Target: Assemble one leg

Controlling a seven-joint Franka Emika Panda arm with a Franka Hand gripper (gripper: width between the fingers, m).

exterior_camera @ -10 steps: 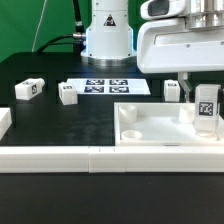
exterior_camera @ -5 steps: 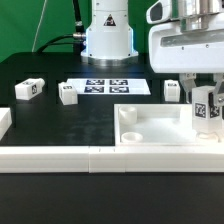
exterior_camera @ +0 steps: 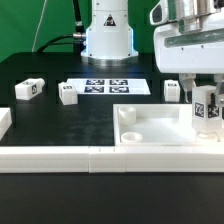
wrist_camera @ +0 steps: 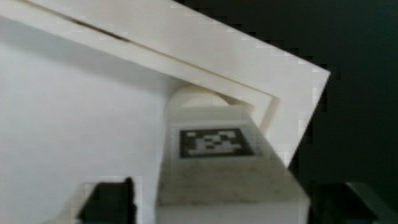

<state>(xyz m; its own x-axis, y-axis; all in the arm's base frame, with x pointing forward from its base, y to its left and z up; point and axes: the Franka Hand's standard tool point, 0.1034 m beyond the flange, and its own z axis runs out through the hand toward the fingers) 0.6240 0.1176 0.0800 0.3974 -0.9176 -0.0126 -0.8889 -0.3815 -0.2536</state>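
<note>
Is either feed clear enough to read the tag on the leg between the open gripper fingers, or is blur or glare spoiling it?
Wrist view: the small white plastic leg between the open gripper fingers is soft-focused, its tag fuzzy yet contrasty; the large white square tray is nearly washed out. Exterior view: evenly lit, tag free of glare, but tiny.
</note>
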